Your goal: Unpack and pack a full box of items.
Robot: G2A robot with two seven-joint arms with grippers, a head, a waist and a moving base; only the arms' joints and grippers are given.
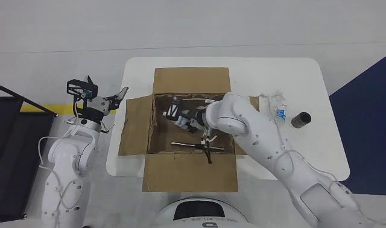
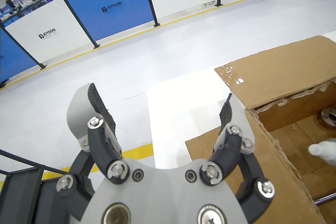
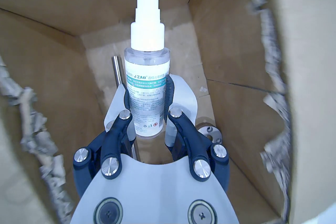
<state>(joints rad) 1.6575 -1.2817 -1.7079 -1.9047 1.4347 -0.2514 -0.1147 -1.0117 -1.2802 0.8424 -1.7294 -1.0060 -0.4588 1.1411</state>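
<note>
Bottle gripped in right end effector, inside box

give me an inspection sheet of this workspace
surface: white table, open cardboard box on it, flaps spread
job's things: spray bottle inside the box; metal rod on box floor; clear bottle and dark cylinder on the table beside box
clutter: nothing seen
grippers: right gripper fingers shut on spray bottle; left gripper open, empty, at table's edge
cables: thin white lead along left arm
surroundings: blue and white fence panels, yellow floor line, black rack
</note>
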